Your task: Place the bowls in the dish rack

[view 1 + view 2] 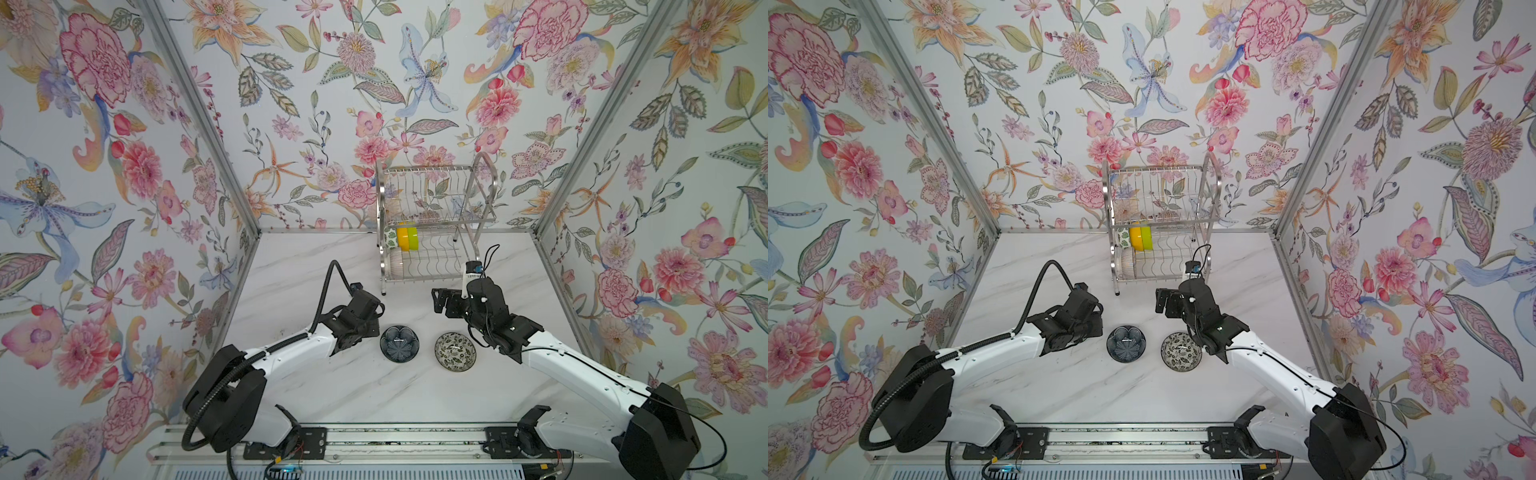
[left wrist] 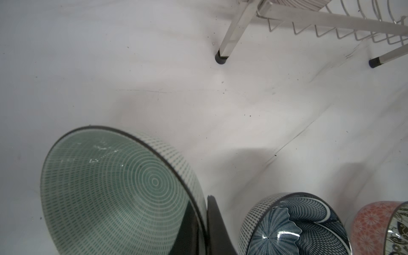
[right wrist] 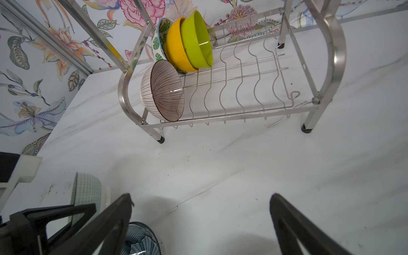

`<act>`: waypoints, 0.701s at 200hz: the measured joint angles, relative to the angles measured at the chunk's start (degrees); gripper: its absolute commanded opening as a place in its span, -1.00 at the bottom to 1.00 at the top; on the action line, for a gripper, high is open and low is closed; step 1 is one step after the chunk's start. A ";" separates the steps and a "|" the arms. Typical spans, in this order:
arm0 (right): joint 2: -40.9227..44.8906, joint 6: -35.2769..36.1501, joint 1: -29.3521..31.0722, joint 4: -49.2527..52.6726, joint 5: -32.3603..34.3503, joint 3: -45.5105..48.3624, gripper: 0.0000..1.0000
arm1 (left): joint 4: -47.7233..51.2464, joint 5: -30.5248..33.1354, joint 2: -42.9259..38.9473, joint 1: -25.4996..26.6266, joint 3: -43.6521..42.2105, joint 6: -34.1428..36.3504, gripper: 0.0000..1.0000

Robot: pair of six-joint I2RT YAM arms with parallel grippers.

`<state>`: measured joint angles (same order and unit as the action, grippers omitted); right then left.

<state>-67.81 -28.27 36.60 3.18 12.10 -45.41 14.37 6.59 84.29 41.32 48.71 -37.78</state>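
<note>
My left gripper (image 2: 202,212) is shut on the rim of a pale green bowl (image 2: 114,189), one finger inside and one outside; this bowl also shows in the right wrist view (image 3: 88,198). In both top views the left gripper (image 1: 365,320) hides it. A dark blue bowl (image 1: 399,342) and a black-white floral bowl (image 1: 455,351) sit upright on the table between the arms. My right gripper (image 3: 202,198) hangs open and holds nothing, in front of the dish rack (image 1: 432,220). On its lower shelf stand leaf-patterned (image 3: 157,37), orange-yellow (image 3: 176,48), lime green (image 3: 196,39) and brown-striped (image 3: 163,90) bowls.
The rack stands at the back of the marble table (image 1: 316,386) against the floral wall. Its upper shelf (image 1: 428,187) holds no bowls. Wire slots (image 3: 242,88) to the right of the racked bowls are free. A rack leg (image 2: 221,58) stands close ahead of the held bowl.
</note>
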 measured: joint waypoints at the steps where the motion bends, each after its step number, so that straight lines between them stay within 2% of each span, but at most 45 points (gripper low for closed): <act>1: 0.00 0.00 0.00 0.02 0.00 0.00 0.97 | 0.00 0.04 0.11 0.04 0.09 0.02 -1.00; 25: -0.02 -0.02 0.00 0.07 0.00 0.00 0.97 | 0.00 1.55 2.36 1.09 1.75 1.27 -1.00; 38: -0.20 -0.07 0.00 0.07 -0.02 0.00 0.97 | -0.07 1.97 2.80 1.09 1.77 2.01 -0.89; 49: -0.39 -0.28 0.00 0.09 -0.07 0.00 0.97 | 0.02 2.60 3.39 1.09 1.92 2.51 -0.95; 67: -0.42 -0.74 0.00 0.20 -0.09 0.00 0.97 | -0.02 2.89 4.72 1.07 2.43 3.61 -0.87; 83: -0.37 -1.14 0.00 0.50 -0.07 0.00 0.97 | -0.11 2.93 6.62 1.07 3.78 4.37 -0.92; 112: 0.98 -1.53 -0.09 1.22 0.07 0.00 0.97 | -0.39 2.45 9.60 1.07 6.80 5.42 -0.83; 140: 1.81 -1.51 -1.01 1.25 0.09 -0.04 0.97 | -0.50 2.40 10.80 1.07 8.20 6.14 -0.59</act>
<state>-66.00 -29.78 35.59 4.43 12.19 -45.45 13.87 8.99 95.09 42.39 56.90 -31.64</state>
